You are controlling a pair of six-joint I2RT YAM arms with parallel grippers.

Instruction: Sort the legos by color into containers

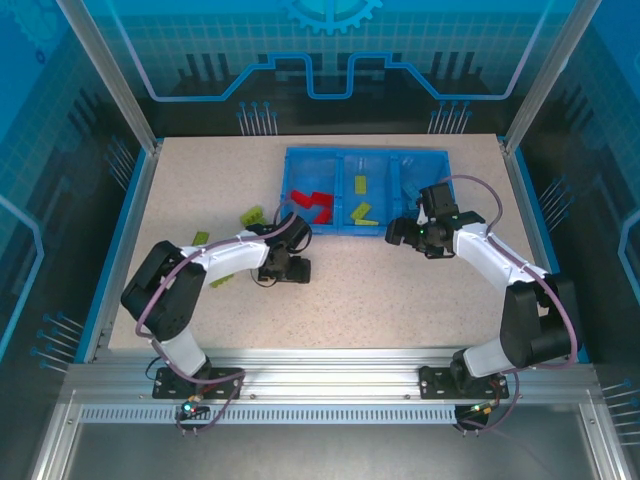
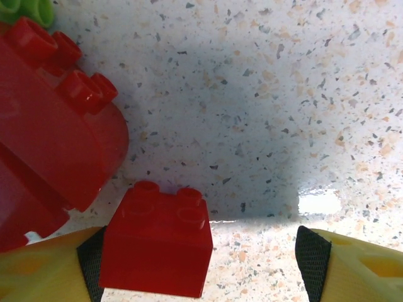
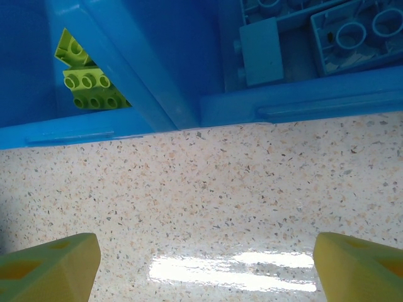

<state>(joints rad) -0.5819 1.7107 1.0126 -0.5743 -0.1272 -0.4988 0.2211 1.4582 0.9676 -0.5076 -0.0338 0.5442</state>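
- Left claw (image 2: 200, 267) stands open around a small red brick (image 2: 157, 245) on the counter (image 2: 283, 94). One pad touches it and the other is apart.
- The brick looks light, rigid and glossy, so probably slippery. I'd pinch its flat opposite sides, below the studs.
- A bigger red piece (image 2: 50, 145) lies just beside it.
- Right claw (image 3: 208, 267) hangs open and empty near the blue tray (image 3: 164, 94), which holds green bricks (image 3: 88, 88) and blue bricks (image 3: 340, 31).
- I can read no writing or brand.
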